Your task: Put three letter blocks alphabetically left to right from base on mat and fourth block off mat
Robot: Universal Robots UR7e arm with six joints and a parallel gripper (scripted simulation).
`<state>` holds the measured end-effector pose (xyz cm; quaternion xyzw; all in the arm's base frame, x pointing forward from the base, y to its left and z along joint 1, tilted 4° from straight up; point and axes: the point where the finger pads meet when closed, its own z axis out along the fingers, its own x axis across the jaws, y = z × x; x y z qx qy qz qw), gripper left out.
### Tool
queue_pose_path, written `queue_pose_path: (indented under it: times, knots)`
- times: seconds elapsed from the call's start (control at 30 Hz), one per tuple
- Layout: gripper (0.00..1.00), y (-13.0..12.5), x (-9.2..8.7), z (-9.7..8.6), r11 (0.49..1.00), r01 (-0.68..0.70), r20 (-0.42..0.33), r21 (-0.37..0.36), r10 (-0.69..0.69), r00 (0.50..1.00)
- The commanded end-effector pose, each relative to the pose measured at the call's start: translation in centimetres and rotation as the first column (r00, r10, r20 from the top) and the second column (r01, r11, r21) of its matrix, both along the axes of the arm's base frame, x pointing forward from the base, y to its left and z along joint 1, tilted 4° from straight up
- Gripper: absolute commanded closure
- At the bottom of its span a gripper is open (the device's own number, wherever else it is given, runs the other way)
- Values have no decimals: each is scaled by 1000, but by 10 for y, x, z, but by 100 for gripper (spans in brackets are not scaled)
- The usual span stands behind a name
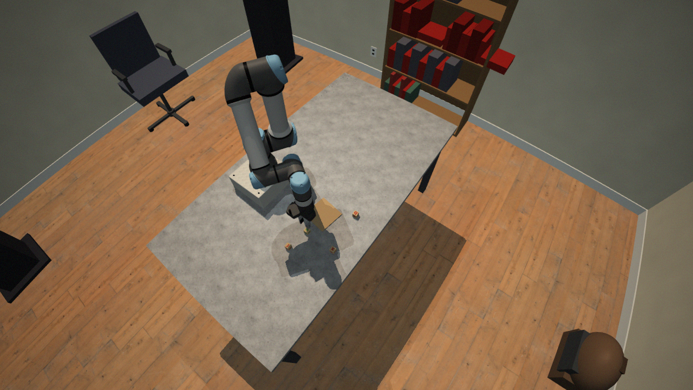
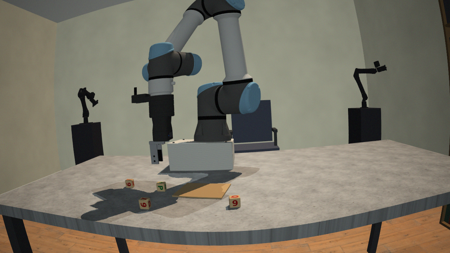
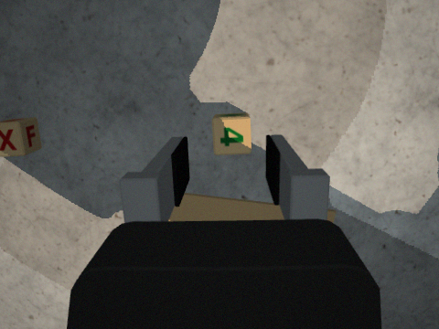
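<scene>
My gripper [image 2: 155,161] is open and empty, and hangs well above the table. Below it a wooden block with a green 4 on top [image 3: 232,134] lies on the table, just off the near corner of the tan mat [image 2: 203,190]. It shows a green P on its side in the exterior view [image 2: 161,186]. A block with a red X on top [image 2: 144,203] lies in the arm's shadow. Another block [image 2: 129,183] lies further left. A fourth block with red marks [image 2: 234,201] lies to the right of the mat. No block is on the mat.
The white robot base [image 2: 201,154] stands just behind the mat. The table's front edge [image 2: 220,234] runs close to the X block and the right-hand block. The arm casts a dark shadow [image 2: 126,201] over the left blocks.
</scene>
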<state>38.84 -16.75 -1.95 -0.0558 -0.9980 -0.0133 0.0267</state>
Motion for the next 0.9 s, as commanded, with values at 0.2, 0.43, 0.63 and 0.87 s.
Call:
queue_pose_path:
  times: [0.2,0.43,0.63,0.87]
  knots:
    - [0,2,-2,4,1000,0,-9,6,0,1000]
    - [0,2,-2,4,1000,0,-8,6,0,1000]
    - [0,2,-2,4,1000,0,-8,6,0,1000]
    - [0,-12,-3,4,1000,-7,-7,5,7,1000]
